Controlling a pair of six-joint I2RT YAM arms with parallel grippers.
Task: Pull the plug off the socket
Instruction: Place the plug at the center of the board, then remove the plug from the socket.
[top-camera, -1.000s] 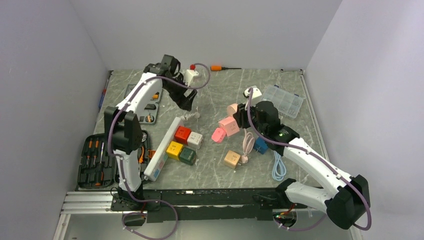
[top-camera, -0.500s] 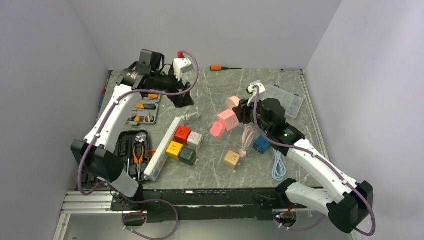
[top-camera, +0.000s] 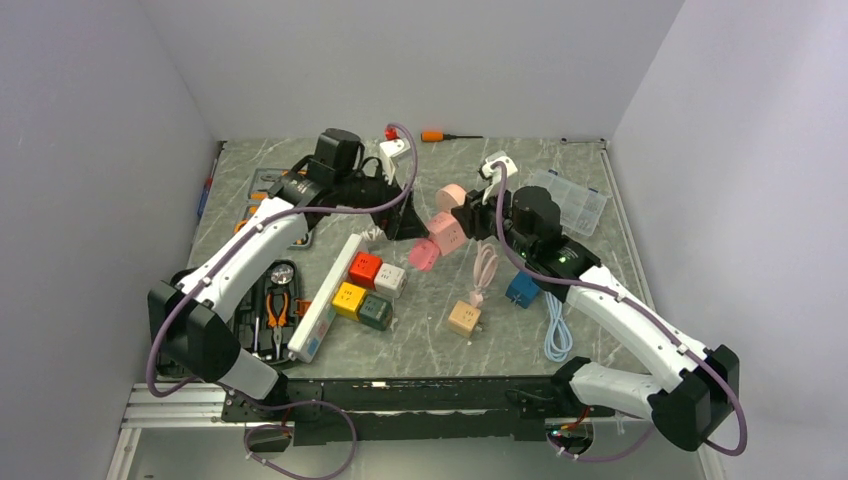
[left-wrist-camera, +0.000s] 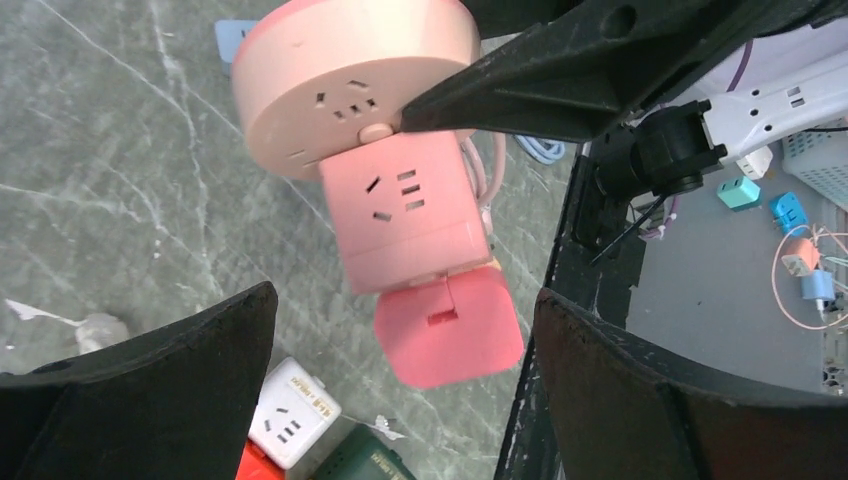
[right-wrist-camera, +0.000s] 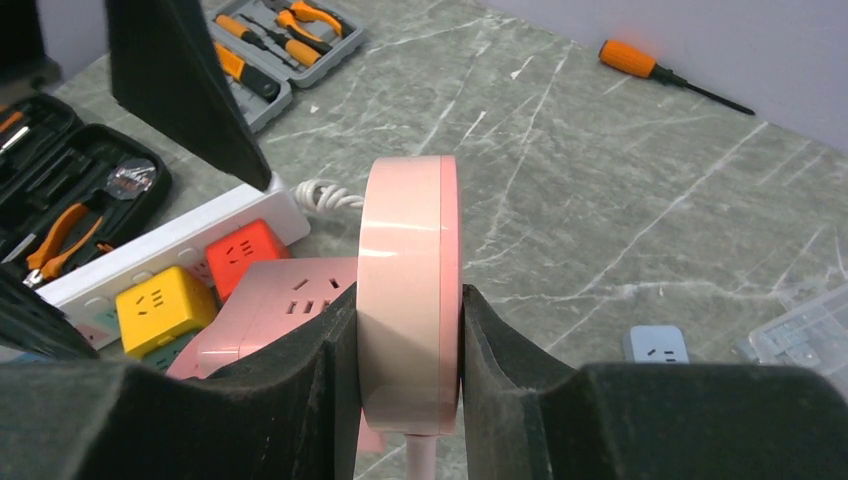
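The socket (top-camera: 325, 298) lies flat on the table (top-camera: 520, 340), with coloured cubes (top-camera: 365, 268) pressed against its right side. I can't tell whether they are seated in its outlets. Neither arm is on it.

Both arms are working beyond the socket's far end and off to its right. My right end effector (right-wrist-camera: 410, 330) is clamped at a narrow opening on the two flat faces of a round pink disc (right-wrist-camera: 410, 260), holding it edge-up above the table. A pink cube (left-wrist-camera: 405, 210) sits on the disc's outlet face, and a darker pink block (left-wrist-camera: 450, 325) hangs off the cube. My left end effector (left-wrist-camera: 400, 390) is spread to its widest, holds nothing, and straddles that pink stack from the socket's side.

The step in hand looks like parting the cube from the disc. To do it well, I'd:
- Bring the left fingers (left-wrist-camera: 150, 390) onto the cube itself, not the darker block, or the wrong joint may give.
- Close on its flat sides.
- Draw straight out along the prongs, without twisting, while the right arm holds firm.
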